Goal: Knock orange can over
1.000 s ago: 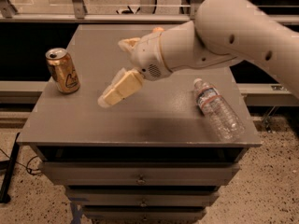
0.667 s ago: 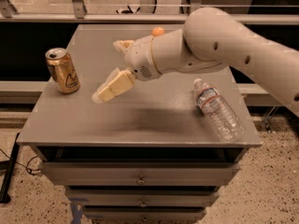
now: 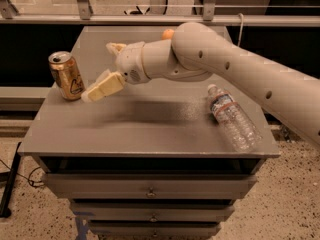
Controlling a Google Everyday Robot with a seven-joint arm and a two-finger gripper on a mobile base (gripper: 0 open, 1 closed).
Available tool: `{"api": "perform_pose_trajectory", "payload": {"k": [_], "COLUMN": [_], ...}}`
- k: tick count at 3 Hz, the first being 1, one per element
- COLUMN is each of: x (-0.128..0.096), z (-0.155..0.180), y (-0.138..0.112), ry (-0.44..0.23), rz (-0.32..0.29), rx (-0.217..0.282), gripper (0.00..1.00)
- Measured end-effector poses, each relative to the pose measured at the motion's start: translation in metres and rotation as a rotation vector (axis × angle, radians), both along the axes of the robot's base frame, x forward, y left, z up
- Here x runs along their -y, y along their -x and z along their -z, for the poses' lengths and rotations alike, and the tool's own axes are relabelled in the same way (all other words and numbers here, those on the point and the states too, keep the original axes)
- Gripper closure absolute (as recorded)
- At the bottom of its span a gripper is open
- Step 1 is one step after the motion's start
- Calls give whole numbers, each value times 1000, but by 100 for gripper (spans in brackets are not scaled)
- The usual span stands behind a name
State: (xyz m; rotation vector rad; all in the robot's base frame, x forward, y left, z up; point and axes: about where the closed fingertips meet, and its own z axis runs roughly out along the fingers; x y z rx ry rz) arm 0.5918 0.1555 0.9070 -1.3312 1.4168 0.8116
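The orange can [image 3: 66, 75], shiny orange-gold with a silver top, stands upright at the left side of the grey cabinet top [image 3: 150, 129]. My gripper [image 3: 97, 72] is just right of the can, open and empty. Its lower cream finger [image 3: 102, 87] reaches down to the can's lower right side, very close to it or just touching. The upper finger [image 3: 115, 48] sits further back, apart from the can. My white arm comes in from the right across the top.
A clear plastic water bottle [image 3: 232, 118] lies on its side near the right edge. A small orange ball [image 3: 168, 33] peeks out behind the arm at the back. Drawers run below the front edge. A rail and dark gap lie behind.
My gripper has moved left across the top, closing the gap to the can. The can, bottle and ball have not moved.
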Motion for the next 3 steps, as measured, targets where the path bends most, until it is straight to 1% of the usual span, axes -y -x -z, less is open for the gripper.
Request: {"api": "perform_pose_trajectory", "payload": {"k": [1,2,3], "x": [-32,-61,-84], "z": [5,15,23], "y": [-12,-18,-15], "ry": [-40,-73,-93], "rz": [-26,-57,-92], "rx": [-9,-33,-67], "gripper": [0,0,0]}}
